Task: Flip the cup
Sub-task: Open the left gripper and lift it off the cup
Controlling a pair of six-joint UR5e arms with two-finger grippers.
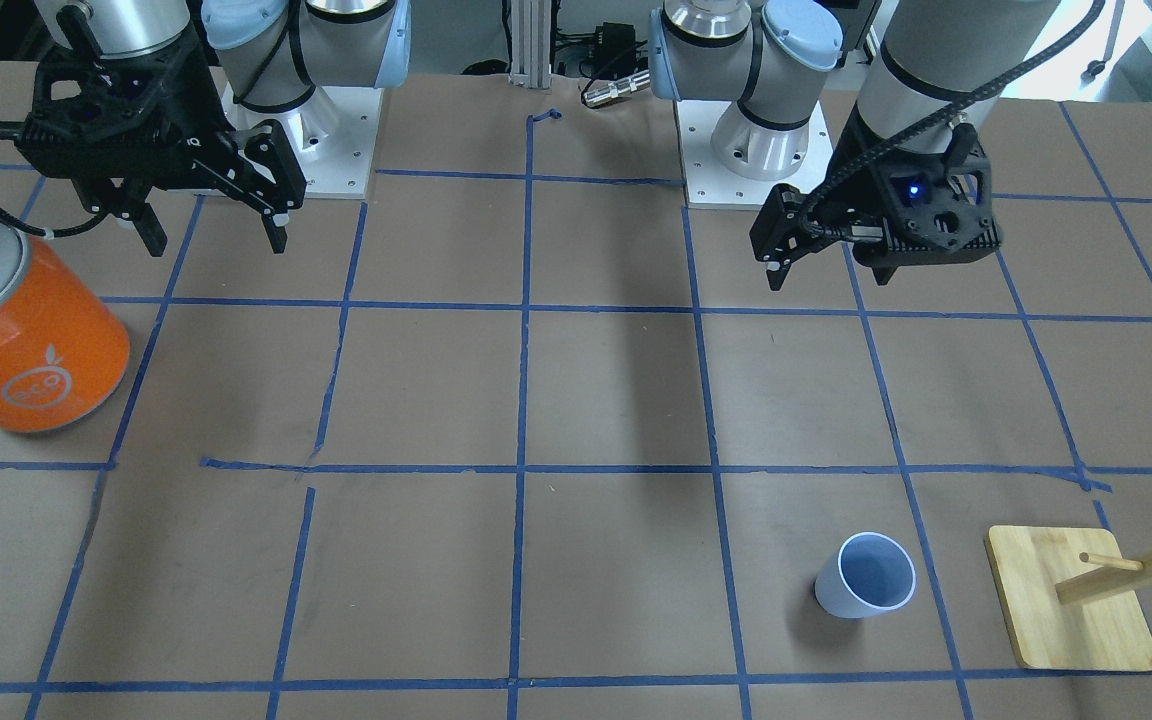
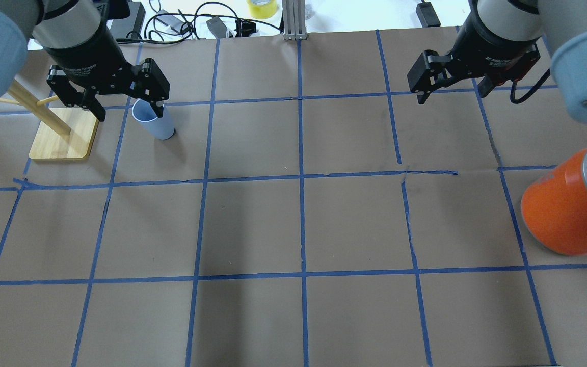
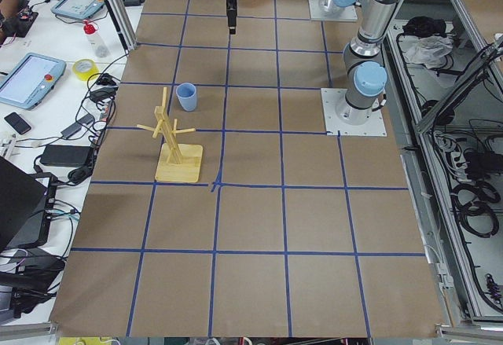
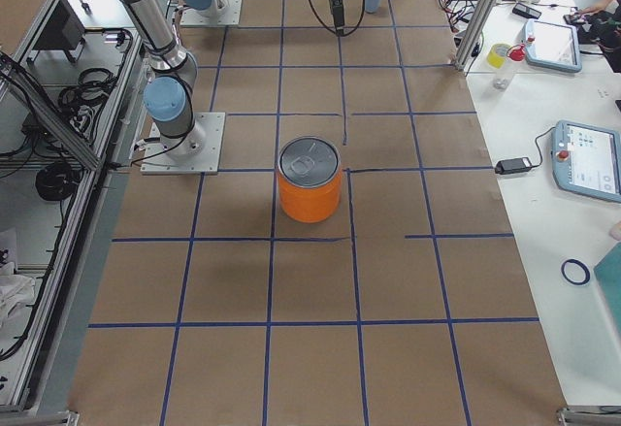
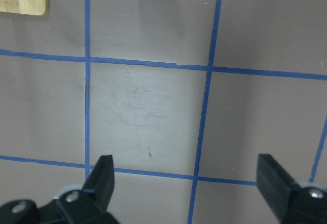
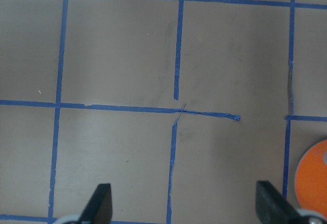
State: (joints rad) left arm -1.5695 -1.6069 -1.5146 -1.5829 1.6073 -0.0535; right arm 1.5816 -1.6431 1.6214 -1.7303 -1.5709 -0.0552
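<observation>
Your cup [image 1: 864,577]: small, plain, pale blue-white tapered tumbler, wider at rim. It stood upright, mouth up, on brown table [image 1: 596,400], on robot's left side, far from its base, toward your edge. It sat near wooden rack base [image 1: 1046,615], not touching.

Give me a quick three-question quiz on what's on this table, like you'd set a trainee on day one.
1. True or false: the cup stands with its mouth down on the table.
2. What stands closest to the cup? A) a dinner plate B) the wooden peg rack C) a cardboard box
3. Which hangs nearer the cup: the left hand or the right hand?

Key: 1 false, its open mouth faces up. 2 B. 3 the left hand.
</observation>
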